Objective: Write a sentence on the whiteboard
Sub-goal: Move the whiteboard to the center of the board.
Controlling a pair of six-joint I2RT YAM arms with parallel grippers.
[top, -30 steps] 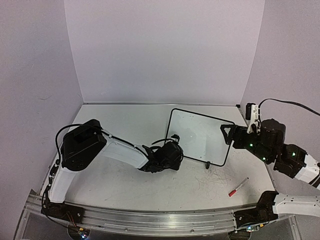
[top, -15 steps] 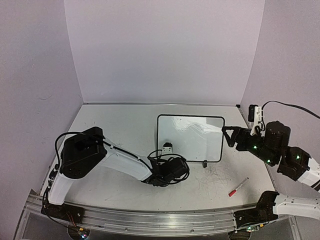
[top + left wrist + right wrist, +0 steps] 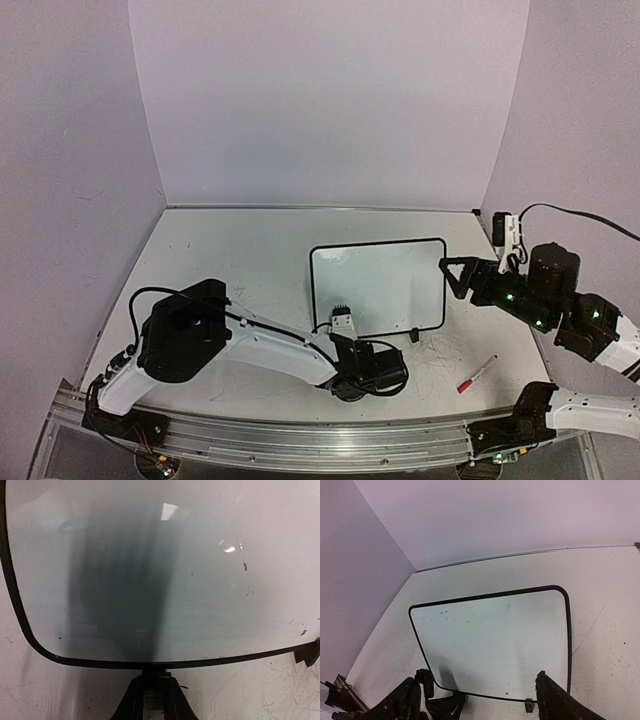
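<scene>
**Item: whiteboard [image 3: 378, 285].** Small rectangular board with a thin black frame and rounded corners. It lies flat on the white tabletop [image 3: 230, 250], just right of centre in the overhead view.

**Condition.** The face is blank. No red writing shows, only faint specks and a glare patch in the left wrist view. The sentence is not yet begun.

**Handling (judged).**
- Light, stiff, thin panel.
- The glossy face is probably slippery and easily smeared, so the hold belongs on the frame, not the face.
- It is likely to slide on the table and wants pinning while written on.

**Fittings.** One black clip foot [image 3: 413, 335] sits on the lower edge, towards the lower right corner. Whether a second sits under the left fingers cannot be told.

**Left gripper [image 3: 341, 321].** At the board's lower edge, left of its middle. The fingers are closed on the frame, seen at bottom centre of the left wrist view.

**Right gripper [image 3: 448, 279].** Well above the board's right edge. The jaws are spread wide and hold nothing.

**Red marker [image 3: 477, 374].** Lies on the table at lower right of the overhead view, well apart from both grippers. Judged: it must be picked up, presumably by the right gripper, before any writing.
</scene>
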